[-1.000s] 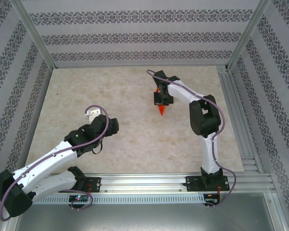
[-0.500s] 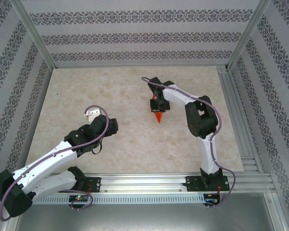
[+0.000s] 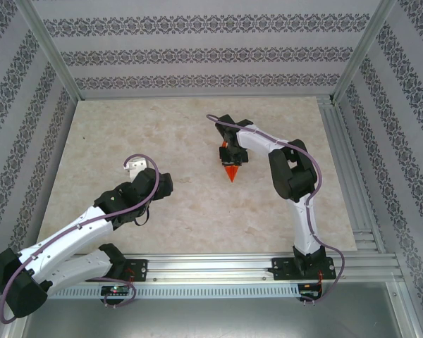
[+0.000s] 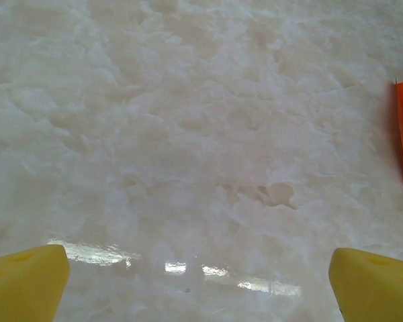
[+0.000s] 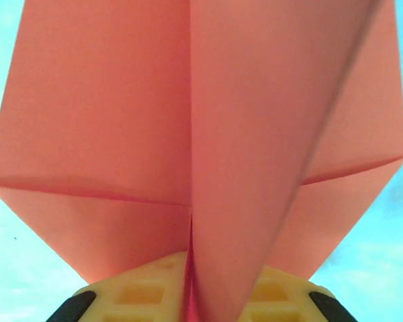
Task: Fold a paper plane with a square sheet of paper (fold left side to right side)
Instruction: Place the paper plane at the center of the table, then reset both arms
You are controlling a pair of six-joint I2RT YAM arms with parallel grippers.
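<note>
Over the left half of the tabletop (image 3: 127,127) your left pincer (image 3: 135,167) stands wide, while right of centre your right pincer (image 3: 230,159) sits narrow about the centre fold of the paper plane (image 3: 231,172), hiding all but its nose from above; whether it truly pinches, you cannot tell.

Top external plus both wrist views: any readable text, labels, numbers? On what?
No readable text anywhere.
The paper plane is plain orange and unmarked, also up close in the right wrist view.
The wall panels carry an ornamental pattern, no letters.
The boards at the arm bases are too small to read.
</note>
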